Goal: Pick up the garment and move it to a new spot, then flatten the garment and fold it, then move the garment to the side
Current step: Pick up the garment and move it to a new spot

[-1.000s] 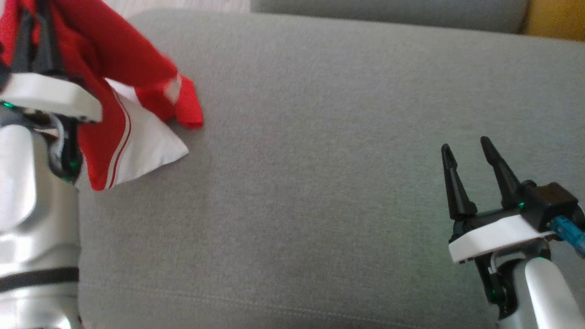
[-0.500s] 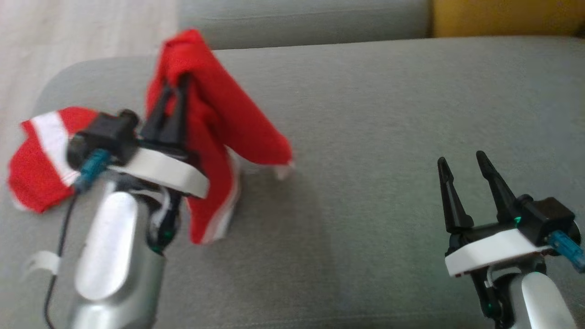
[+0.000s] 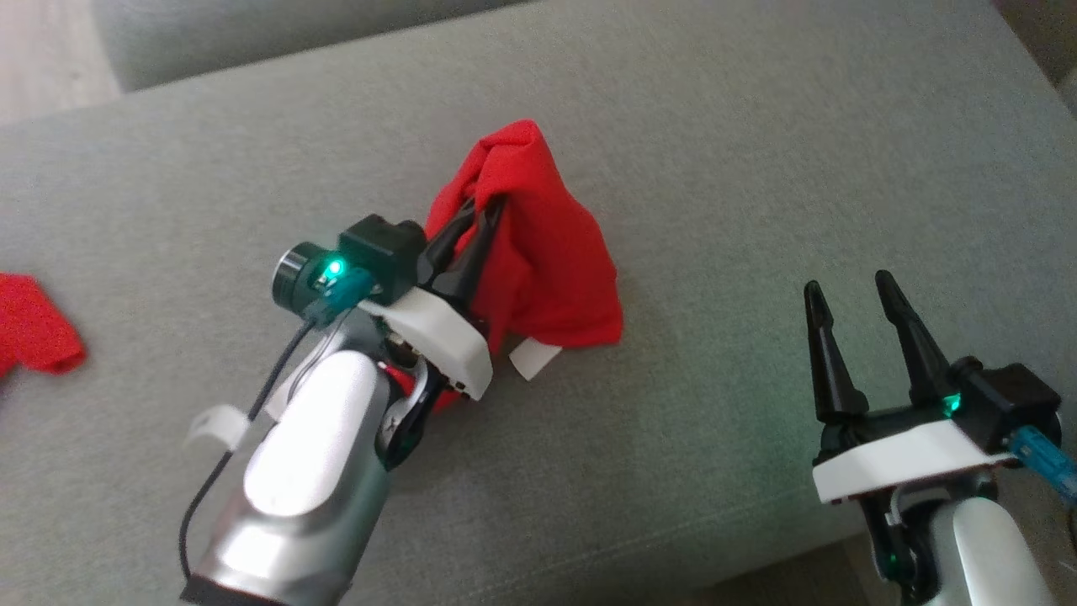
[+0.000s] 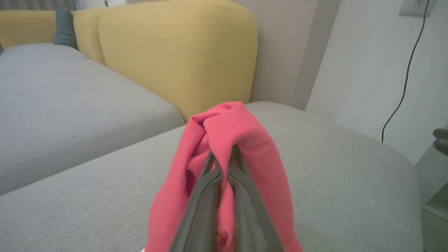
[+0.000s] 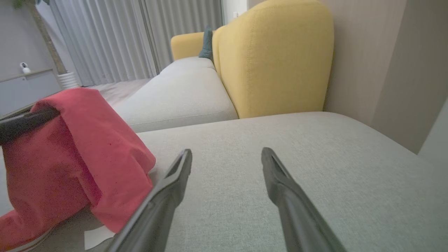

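Lying at the far left edge of the grey sofa seat (image 3: pixel 715 151) is a red scrap of cloth (image 3: pixel 34 337); whether it joins the garment (image 3: pixel 547 269) cannot be told. Near the middle, the left fingers (image 3: pixel 446 248) are clamped tight on a fold of the red garment, which drapes over their tips down to the seat, a white tag (image 3: pixel 534 360) at its lower edge. Well to the right, the right fingers (image 3: pixel 826 353) stand spread wide and empty.
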Controlling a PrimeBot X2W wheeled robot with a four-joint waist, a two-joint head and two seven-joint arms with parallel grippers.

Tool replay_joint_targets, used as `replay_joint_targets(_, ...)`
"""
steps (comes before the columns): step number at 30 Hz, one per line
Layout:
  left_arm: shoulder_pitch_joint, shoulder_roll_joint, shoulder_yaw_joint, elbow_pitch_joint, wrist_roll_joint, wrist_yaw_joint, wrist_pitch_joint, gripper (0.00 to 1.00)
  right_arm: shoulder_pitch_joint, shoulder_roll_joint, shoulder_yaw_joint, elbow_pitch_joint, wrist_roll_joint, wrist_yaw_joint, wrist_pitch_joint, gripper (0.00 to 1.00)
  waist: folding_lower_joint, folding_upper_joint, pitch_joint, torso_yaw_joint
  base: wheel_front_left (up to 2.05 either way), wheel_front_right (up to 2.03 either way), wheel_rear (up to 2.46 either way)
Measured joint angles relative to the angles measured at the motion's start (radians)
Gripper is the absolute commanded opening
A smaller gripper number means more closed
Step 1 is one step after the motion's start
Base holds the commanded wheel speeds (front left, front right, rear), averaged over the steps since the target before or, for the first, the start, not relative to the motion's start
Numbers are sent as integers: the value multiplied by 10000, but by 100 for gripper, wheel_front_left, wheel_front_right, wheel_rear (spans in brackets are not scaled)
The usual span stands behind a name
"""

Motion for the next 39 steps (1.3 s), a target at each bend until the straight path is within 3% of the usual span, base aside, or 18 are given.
replay_joint_targets(7,-462,-17,-650,1722,-150,36,-2,0,-331,69,-15,127,77,0,-196,100,0,0,688,-427,0,0,0)
replay_joint_targets(8,-464,-13,-721,1889,-174,84,-27,37,-382,69,-21,153,84,0,-201,100,0,0,727,-420,0,0,0)
replay_joint_targets(9,-465,-15,-805,2008,-176,174,-161,100,-421,69,-29,186,84,0,-201,100,0,0,742,-382,0,0,0)
replay_joint_targets(16,-344,-17,-775,1779,-677,642,-953,100,-420,75,-23,351,82,0,-245,100,0,0,489,86,0,0,0)
replay_joint_targets(22,434,142,-151,1009,-788,1183,-1070,100,-402,75,-56,359,69,0,-228,100,0,0,173,558,0,0,0)
replay_joint_targets(25,1357,495,566,209,-849,1662,-1072,100,-376,77,-94,357,35,0,-127,100,0,0,-85,986,0,0,0)
replay_joint_targets(29,2107,790,1417,-571,-947,1987,-1083,100,-282,77,-142,339,-23,0,-25,100,0,0,-339,1404,0,0,0)
replay_joint_targets(33,2744,1112,2075,-1122,-920,2182,-1116,100,-87,77,-176,343,-33,0,67,100,0,0,-567,1787,0,0,0)
replay_joint_targets(39,3585,1308,2242,-1559,-719,2094,-1116,100,81,65,-276,370,-33,0,102,100,0,0,-964,2166,0,0,0)
